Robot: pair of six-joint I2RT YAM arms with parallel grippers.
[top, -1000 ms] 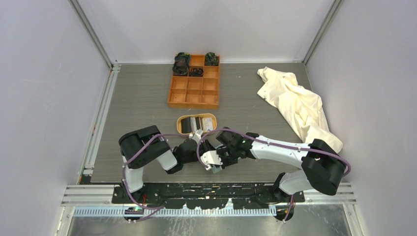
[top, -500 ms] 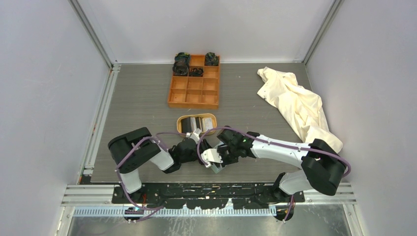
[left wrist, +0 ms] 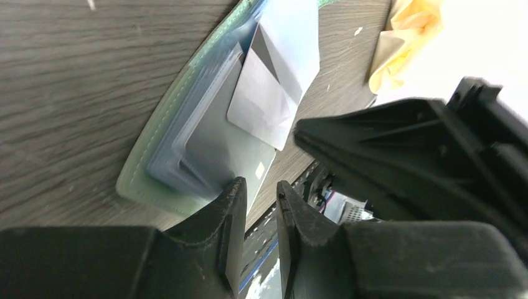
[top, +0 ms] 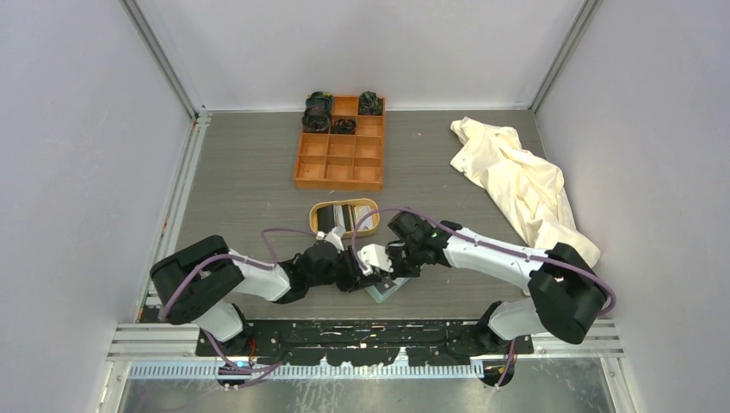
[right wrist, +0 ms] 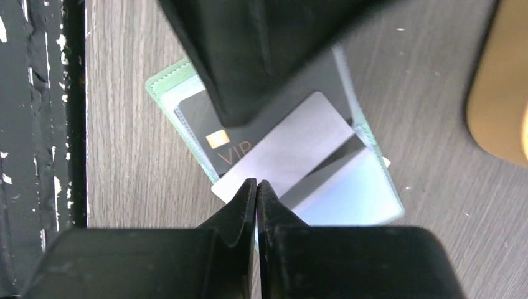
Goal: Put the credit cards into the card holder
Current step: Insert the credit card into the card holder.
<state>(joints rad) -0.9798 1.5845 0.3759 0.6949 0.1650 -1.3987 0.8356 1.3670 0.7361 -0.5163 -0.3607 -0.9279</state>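
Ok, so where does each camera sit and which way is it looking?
Top external: above, behind the bases, looking down on the table; left arm and right arm show.
Left wrist: on the left arm, looking past its fingers at the card holder.
Right wrist: on the right arm, looking down past its shut fingers.
Shared: both wrist views show the silver card.

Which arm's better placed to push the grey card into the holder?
Right arm, probably: its shut jaws sit at the grey card, on the card holder; left arm is by the dark card.
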